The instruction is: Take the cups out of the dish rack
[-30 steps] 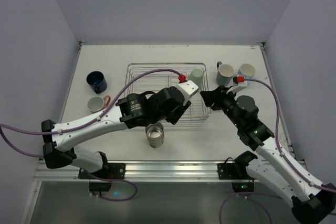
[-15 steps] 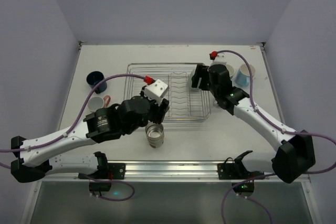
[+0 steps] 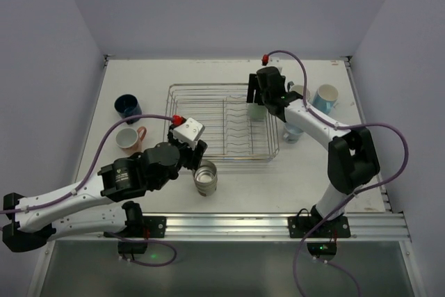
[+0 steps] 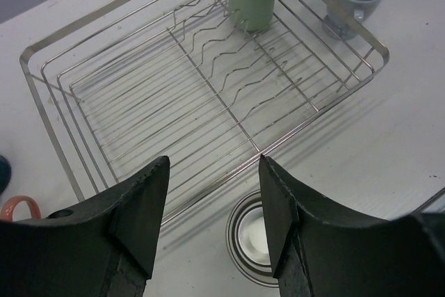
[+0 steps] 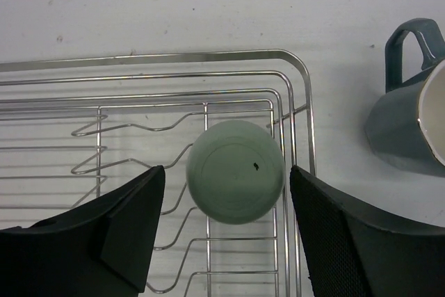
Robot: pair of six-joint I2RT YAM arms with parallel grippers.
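The mint cup (image 5: 235,170) stands upside down in the far right corner of the rack (image 5: 208,57), close to the side wires. A descending finger could snag those wires or a prong, or the smooth wall could slip from a shallow pinch. The right gripper (image 5: 226,172) hangs directly above it, jaws wide, empty. The left gripper (image 4: 214,165), partly open and empty, hovers over the rack's near edge.

Top view overhead; both wrist views look down, sharing dish rack (image 3: 201,123).
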